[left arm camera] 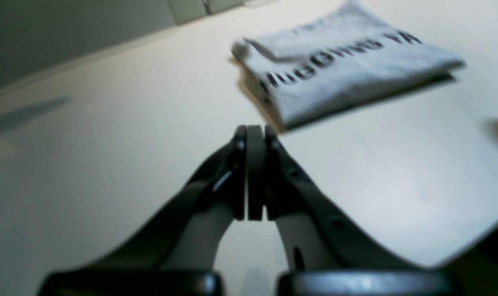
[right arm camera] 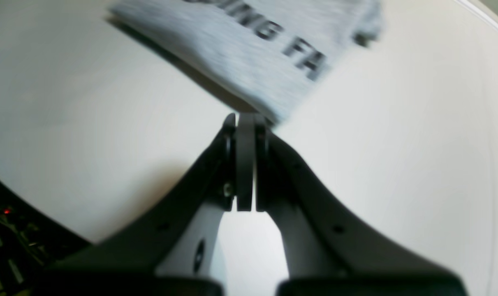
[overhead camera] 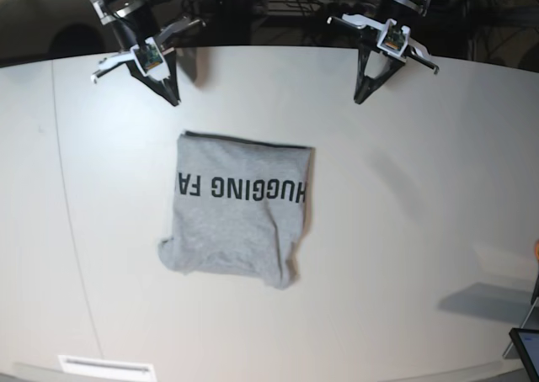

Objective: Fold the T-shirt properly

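T-shirt folded on counter, lettering row running 3 to 9 o'clock; left tool, right tool closed, empty

Two arms at far edge of scene, both angled down toward table, tips raised off surface. Left gripper, black fingers on white and black wrist, at right in base view: jaws pressed together, pads meeting flat in left wrist view, nothing between. Right gripper, same build, at left in base view: jaws likewise closed, empty. Well apart.
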You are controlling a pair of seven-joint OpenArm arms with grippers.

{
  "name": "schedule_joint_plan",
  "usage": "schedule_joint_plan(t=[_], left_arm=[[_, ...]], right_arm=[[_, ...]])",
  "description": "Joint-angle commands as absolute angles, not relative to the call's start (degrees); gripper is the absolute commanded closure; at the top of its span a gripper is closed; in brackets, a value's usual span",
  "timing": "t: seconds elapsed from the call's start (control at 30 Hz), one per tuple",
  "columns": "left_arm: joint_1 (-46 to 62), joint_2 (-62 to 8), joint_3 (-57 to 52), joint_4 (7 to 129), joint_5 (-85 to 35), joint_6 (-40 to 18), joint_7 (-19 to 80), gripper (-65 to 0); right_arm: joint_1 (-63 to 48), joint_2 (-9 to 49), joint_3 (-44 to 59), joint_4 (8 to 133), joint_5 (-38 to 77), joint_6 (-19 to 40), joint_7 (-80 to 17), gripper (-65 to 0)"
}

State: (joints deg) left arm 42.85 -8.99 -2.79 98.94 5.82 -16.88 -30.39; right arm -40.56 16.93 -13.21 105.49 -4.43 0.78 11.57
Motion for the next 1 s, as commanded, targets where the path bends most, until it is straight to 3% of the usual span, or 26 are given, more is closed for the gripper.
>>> schedule_joint_plan(t=[0.0,0.23,0.6,0.8,0.97], left_arm=[[44.1,-9.4,-2.9,100.4,5.1,-16.4,-32.2,0.0],[50.3,-9.4,-3.3,101.5,5.1,-16.3,-33.4,0.0],[61.1,-8.2,-1.8,101.5,5.1,-16.3,-33.4,0.0],[64.4,-7.3,-1.6,96.2,5.2,-16.3,-32.9,0.0],[59.8,-7.3,-1.9,83.0,5.1,-16.2,-29.1,0.0]], right_arm=[[-42.2,16.1,-11.6,107.3,-4.2,0.5,13.5,0.0],[-49.9,11.6,-3.6,108.4,-4.2,0.8,13.5,0.0],[-62.0,10.6,0.5,108.3,-4.1,0.8,12.3,0.0],[-64.0,10.1,0.0,107.1,-4.1,0.6,-2.2,0.0],[-53.8,8.1,0.4,94.6,-4.1,0.9,-16.6,0.0]])
